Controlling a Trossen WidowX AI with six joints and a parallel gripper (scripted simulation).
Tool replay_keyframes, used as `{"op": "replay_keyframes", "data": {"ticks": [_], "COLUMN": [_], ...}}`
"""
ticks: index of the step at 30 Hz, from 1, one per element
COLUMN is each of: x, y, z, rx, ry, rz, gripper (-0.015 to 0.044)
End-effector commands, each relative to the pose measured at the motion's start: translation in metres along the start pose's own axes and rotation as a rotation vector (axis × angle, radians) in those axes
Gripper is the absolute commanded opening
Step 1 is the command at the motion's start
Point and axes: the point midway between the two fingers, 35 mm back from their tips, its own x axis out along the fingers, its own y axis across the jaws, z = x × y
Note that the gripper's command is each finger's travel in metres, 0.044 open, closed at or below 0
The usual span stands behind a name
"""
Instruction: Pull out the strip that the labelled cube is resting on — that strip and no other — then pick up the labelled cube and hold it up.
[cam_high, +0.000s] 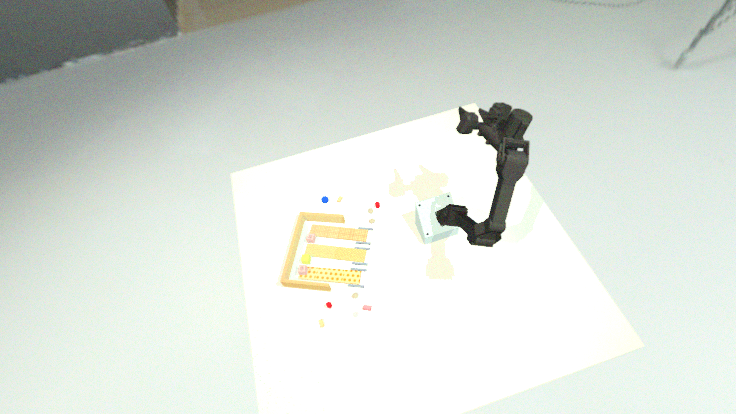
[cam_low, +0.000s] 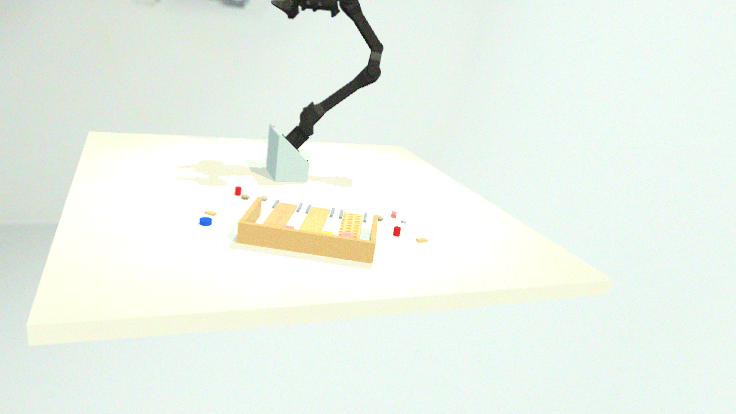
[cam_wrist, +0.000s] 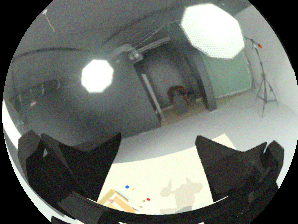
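Note:
Three strips lie side by side inside the wooden border: a finely patterned one (cam_high: 339, 233) (cam_low: 281, 214), a plain tan one (cam_high: 337, 252) (cam_low: 313, 218) and a dotted one (cam_high: 334, 275). A pink cube (cam_high: 310, 238) is at the far end of the patterned strip. A yellow block (cam_high: 305, 259) is by the plain strip's end. Another pink cube (cam_high: 302, 270) is at the dotted strip's end. No label is readable, so I cannot tell which cube is labelled. My gripper (cam_high: 470, 110) (cam_wrist: 160, 139) is open and empty, high above the table, far from the strips.
The wooden border (cam_high: 292, 249) (cam_low: 303, 244) has low walls on three sides. Thin grey guides flank the strips' near ends. A blue disc (cam_high: 324, 199) (cam_low: 205, 221) (cam_wrist: 127, 187), red pieces (cam_high: 377, 204) (cam_low: 396, 231) and small tan bits lie around it. The arm stands on a pale mount (cam_low: 291, 167).

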Motion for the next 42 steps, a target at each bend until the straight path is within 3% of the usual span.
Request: {"op": "replay_keyframes", "data": {"ticks": [1, 9, 18, 26, 34, 42], "x": [0.002, 0.079, 0.120, 0.105, 0.052, 0.046], "y": [0.002, 0.085, 0.174, 0.210, 0.191, 0.186], "z": [-0.001, -0.064, -0.196, -0.339, -0.471, -0.481], "rx": [-0.005, -0.206, -0.443, -0.640, -0.823, -0.838], "ry": [0.003, 0.140, 0.334, 0.534, 0.759, 0.779], "rz": [0.006, 0.282, 0.617, 0.905, 1.173, 1.195], "gripper": [0.0400, 0.0400, 0.0400, 0.0400, 0.0400, 0.0400]}}
